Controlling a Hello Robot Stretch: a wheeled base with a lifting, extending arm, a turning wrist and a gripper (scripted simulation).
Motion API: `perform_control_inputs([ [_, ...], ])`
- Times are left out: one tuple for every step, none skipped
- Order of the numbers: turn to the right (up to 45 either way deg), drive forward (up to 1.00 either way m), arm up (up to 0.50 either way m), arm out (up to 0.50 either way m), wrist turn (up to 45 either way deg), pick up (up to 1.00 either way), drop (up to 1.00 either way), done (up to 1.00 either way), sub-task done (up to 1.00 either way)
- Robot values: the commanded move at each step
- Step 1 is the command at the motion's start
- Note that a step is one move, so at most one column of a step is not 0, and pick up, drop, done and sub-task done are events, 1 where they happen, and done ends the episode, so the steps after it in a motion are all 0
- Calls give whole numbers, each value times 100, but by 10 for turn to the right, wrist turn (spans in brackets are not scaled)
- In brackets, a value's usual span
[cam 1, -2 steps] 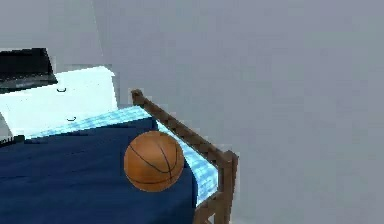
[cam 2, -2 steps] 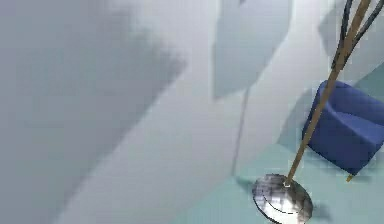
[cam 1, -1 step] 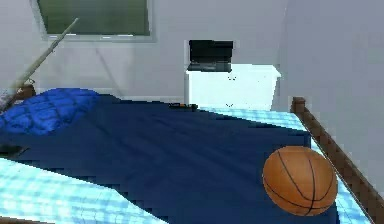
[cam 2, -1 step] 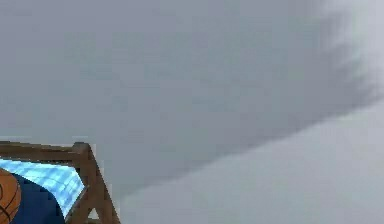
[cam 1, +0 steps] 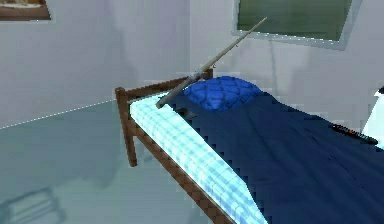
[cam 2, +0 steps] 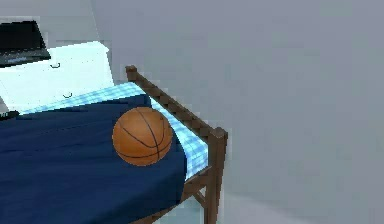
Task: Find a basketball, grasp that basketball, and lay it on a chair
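Atop navy blanket (cam 2: pixel 60 170) basketball (cam 2: pixel 142 137) sits; bed (cam 2: pixel 215 150) cut off left.

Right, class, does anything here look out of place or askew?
Yes: a basketball sits on the bed, and a long grey bat leans slantwise over the pillow end. Neither belongs on a bed.

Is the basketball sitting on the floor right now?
No, the basketball rests on the dark blue blanket of the bed, well above the floor.
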Motion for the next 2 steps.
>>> perform_control_inputs([
  [-90, 0, 0, 0, 0, 0, 0, 0, 0],
  [0, 0, 50, 0, 0, 0, 0, 0, 0],
])
